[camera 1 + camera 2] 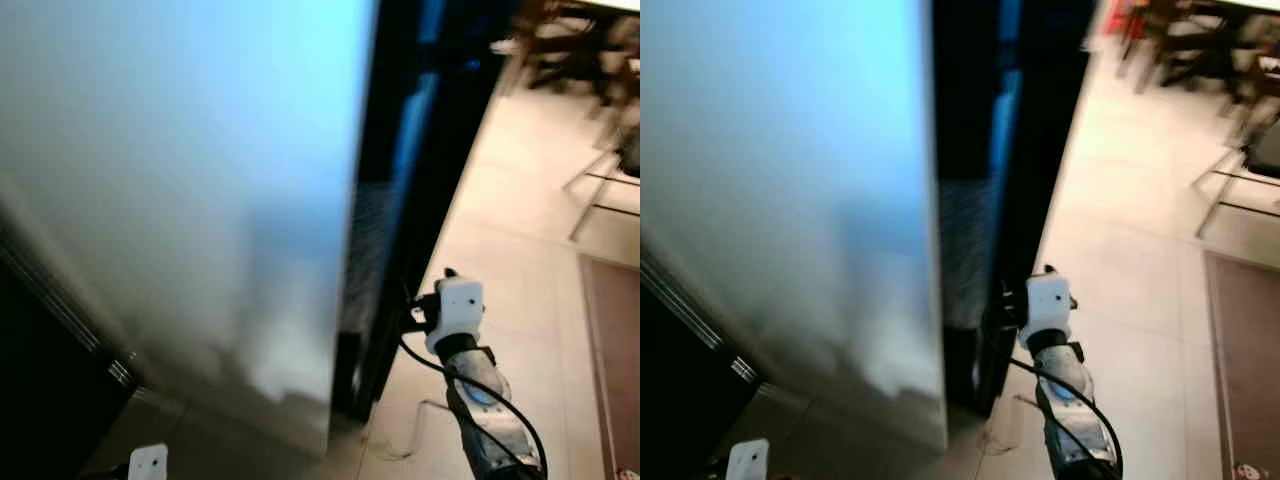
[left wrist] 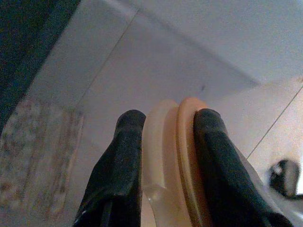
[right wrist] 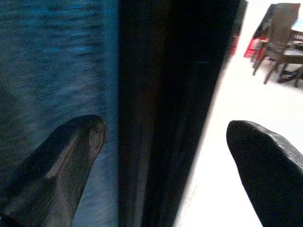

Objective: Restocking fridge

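The fridge door (image 1: 200,180) is a wide grey-blue panel on the left, blurred, with a dark edge (image 1: 385,250) beside it. My right gripper (image 3: 165,156) is open, and its fingers (image 3: 61,161) straddle that dark edge low down. The right arm's white wrist (image 1: 456,308) sits just to the right of the edge, above the floor. In the left wrist view my left gripper (image 2: 170,118) is shut on a pale orange translucent object (image 2: 170,156) with two rims, held over tiled floor. What the object is cannot be told.
Pale tiled floor (image 1: 510,230) runs along the right of the fridge. Dark wooden chairs (image 1: 570,40) stand at the far right, with a metal chair frame (image 1: 600,190) and a brown rug (image 1: 610,340) nearer. A speckled mat (image 2: 38,156) lies below the left gripper.
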Controlling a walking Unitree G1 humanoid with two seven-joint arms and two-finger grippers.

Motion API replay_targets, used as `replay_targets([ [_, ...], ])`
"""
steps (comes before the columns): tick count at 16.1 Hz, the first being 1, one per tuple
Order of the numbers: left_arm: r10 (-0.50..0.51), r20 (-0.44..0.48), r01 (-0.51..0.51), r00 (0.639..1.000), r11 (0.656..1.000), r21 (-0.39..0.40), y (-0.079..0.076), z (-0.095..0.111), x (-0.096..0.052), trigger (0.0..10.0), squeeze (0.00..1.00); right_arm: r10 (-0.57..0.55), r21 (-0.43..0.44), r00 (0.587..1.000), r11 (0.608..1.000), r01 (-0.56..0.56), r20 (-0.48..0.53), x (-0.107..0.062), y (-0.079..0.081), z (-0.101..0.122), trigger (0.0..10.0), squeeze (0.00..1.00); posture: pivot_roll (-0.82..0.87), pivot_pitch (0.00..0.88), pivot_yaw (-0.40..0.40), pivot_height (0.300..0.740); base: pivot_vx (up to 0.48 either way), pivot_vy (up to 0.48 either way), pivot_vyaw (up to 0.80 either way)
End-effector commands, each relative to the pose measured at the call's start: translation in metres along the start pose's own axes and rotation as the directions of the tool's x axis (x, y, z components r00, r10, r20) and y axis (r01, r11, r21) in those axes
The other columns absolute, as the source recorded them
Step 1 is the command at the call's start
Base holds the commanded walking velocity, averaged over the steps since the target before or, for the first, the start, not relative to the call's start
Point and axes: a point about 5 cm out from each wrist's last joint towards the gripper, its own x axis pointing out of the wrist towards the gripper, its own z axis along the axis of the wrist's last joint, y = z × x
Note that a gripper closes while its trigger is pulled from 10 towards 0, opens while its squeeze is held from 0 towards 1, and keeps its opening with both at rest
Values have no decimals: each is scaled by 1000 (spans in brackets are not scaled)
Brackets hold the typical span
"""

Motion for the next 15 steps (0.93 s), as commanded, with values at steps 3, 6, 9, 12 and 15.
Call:
replay_targets([
  [3,-45,-36,44,998,999,-26,-14,-9,-1,10000,0,-20,-3,1000,1000,20,10,0,-6,4,10000,0,-109,0,-23,740,0,0,0],
  [6,-45,-36,44,998,999,-27,-14,-9,-1,10000,0,-21,-4,1000,1000,21,9,0,-6,4,10000,0,-109,0,-23,740,0,0,0],
  [9,-28,-51,27,998,1000,-16,3,-14,-3,10000,0,-1,12,1000,1000,1,-22,-5,-2,0,10000,0,-112,0,-17,740,0,0,0],
  [12,-28,-55,27,998,1000,-11,7,-17,-4,10000,0,128,-21,990,991,-129,-60,-10,10,0,10000,0,-112,0,-18,740,0,0,0],
  [15,-30,-60,30,998,1000,-9,8,-20,-5,10000,0,148,-34,988,988,-150,-50,-5,13,6,10000,0,-113,0,-19,740,0,0,0],
])
